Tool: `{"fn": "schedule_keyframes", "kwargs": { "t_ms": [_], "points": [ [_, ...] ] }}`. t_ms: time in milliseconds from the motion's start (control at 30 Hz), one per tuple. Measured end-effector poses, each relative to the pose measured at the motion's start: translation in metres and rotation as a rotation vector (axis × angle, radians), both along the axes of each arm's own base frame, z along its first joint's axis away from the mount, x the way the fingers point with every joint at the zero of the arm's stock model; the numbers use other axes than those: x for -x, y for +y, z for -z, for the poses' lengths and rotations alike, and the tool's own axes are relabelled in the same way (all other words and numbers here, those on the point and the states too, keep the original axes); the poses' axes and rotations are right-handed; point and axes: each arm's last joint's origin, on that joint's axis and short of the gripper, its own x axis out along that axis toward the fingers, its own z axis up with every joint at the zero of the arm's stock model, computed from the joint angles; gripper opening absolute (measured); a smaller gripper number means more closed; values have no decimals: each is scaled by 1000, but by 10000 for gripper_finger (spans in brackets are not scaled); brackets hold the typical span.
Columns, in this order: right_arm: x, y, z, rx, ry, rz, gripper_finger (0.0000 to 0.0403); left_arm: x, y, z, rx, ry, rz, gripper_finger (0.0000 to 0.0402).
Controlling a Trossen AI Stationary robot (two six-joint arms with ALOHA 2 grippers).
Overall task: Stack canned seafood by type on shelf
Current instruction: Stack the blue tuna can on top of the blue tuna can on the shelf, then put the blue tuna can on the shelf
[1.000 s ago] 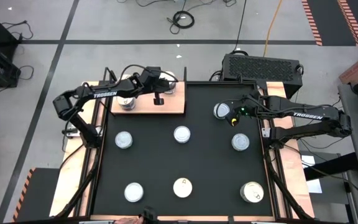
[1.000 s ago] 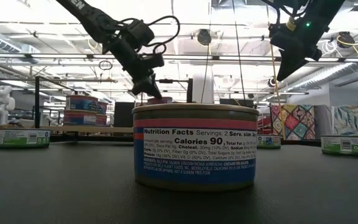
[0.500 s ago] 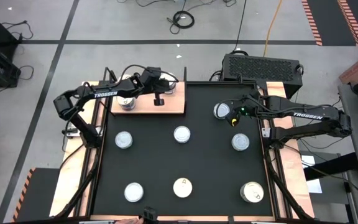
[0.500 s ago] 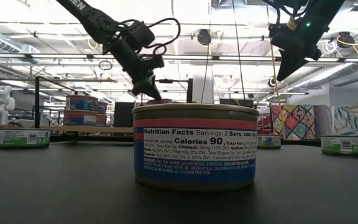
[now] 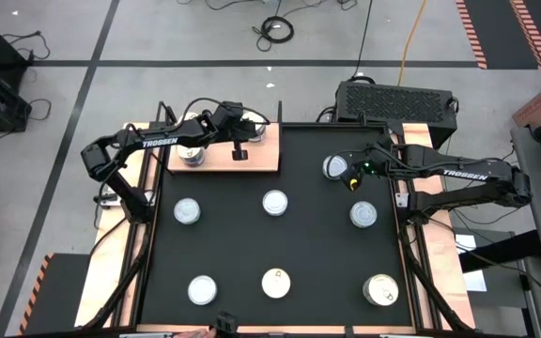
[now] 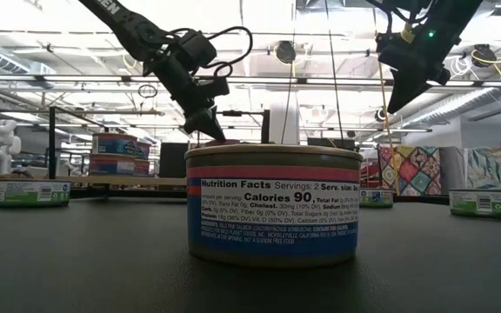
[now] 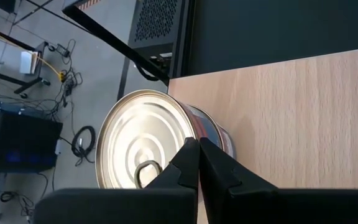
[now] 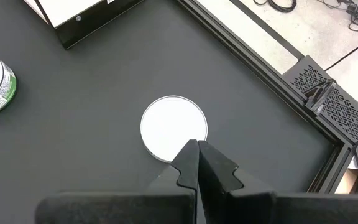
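I see the black mat [image 5: 280,235] filling the centre of the high view, with the pale wood-grain shelf [image 5: 252,161] lying along its upper left edge. On the shelf, a stack of two tins, the top one with a shiny ringed lid and pull-tab [image 7: 143,149], stands at the right end, and another stack of two sits at the left end, partly under the left arm. Seven more squat round tins are spread over the mat, well apart: silver-grey lids at left middle [image 5: 187,211], lower left [image 5: 202,289] and right middle [image 5: 363,214], whitish ones at centre [image 5: 274,202] and bottom centre [image 5: 275,282], a larger one at lower right [image 5: 380,290], and a white-topped tin [image 8: 174,127] at upper right. My left gripper [image 5: 239,150] hangs over the shelf beside the pull-tab tin, fingers pressed together on nothing. My right gripper [image 5: 353,180] hovers just beside the white-topped tin, likewise clenched and empty.
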Motion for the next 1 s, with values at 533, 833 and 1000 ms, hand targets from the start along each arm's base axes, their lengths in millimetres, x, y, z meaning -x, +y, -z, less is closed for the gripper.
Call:
{"fn": "schedule_keyframes", "kwargs": {
  "t_ms": [533, 833, 1000],
  "points": [
    [0, 0, 0, 5, 9, -12, 0, -1, 1, -2, -18, -15, -6, 24],
    [-1, 1, 1, -37, 0, -42, 0, -1, 0, -2, -27, -6, 3, 25],
    [-1, 1, 1, -37, 1, -43, 0, -3, -2, -10, -35, -23, 1, 25]
  ]
}}
